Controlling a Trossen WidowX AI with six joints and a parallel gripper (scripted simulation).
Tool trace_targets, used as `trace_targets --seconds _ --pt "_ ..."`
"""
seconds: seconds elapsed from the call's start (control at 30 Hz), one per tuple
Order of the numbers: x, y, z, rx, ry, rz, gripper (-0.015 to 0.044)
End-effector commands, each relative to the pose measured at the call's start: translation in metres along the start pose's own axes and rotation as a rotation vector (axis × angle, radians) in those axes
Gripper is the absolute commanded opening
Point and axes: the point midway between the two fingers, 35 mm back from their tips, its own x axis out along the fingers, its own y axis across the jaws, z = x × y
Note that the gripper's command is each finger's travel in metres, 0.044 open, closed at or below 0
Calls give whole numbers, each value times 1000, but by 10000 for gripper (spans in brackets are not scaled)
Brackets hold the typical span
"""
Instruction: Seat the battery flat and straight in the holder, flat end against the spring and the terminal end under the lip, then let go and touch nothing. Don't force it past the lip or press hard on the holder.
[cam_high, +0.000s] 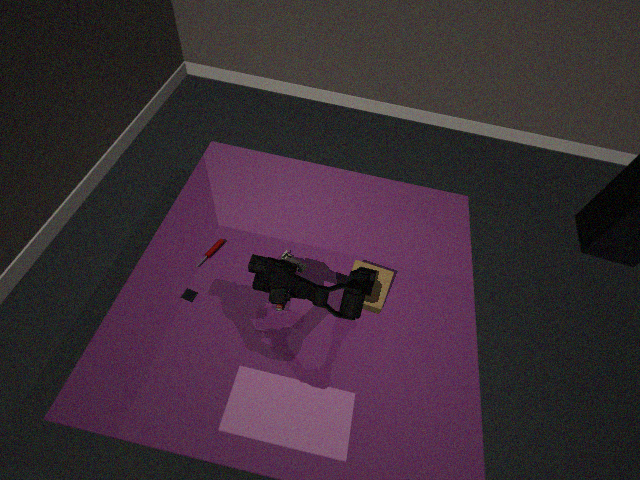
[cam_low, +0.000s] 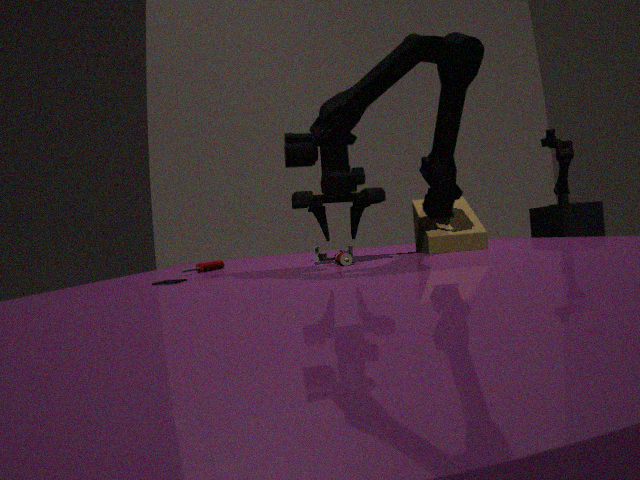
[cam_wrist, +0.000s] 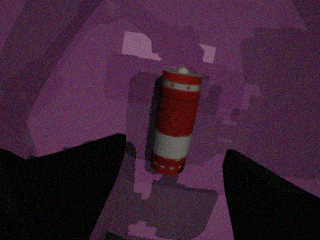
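Note:
The battery (cam_high: 279, 306) (cam_low: 344, 258) (cam_wrist: 177, 120), red with white bands, lies on its side on the purple surface, outside the holder. In the wrist view its terminal end points to the top and its flat end to the bottom. The small silvery holder (cam_high: 286, 254) (cam_low: 317, 255) sits close by, partly hidden by the arm in the top view and partly behind the battery in the exterior view; I cannot make it out in the wrist view. My gripper (cam_low: 340, 239) (cam_wrist: 175, 151) points down, partly open and empty, above the battery, with one finger on each side of it.
A red-handled screwdriver (cam_high: 214, 249) (cam_low: 209, 266) and a flat dark square (cam_high: 189, 295) (cam_low: 169, 282) lie to the left. The arm's base stands on a tan block (cam_high: 386, 291) (cam_low: 457, 242) at the right. A dark box (cam_high: 610, 232) (cam_low: 542, 222) stands farther right.

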Motion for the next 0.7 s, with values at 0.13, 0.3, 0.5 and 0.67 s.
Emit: trace_targets --seconds 0.13,0.3,0.5,0.67 --pt "13 0 0 7 -7 8 247" --pt "21 0 0 7 -7 8 247" --pt "30 0 0 7 -7 8 247" --pt "38 1 0 6 -8 7 247"
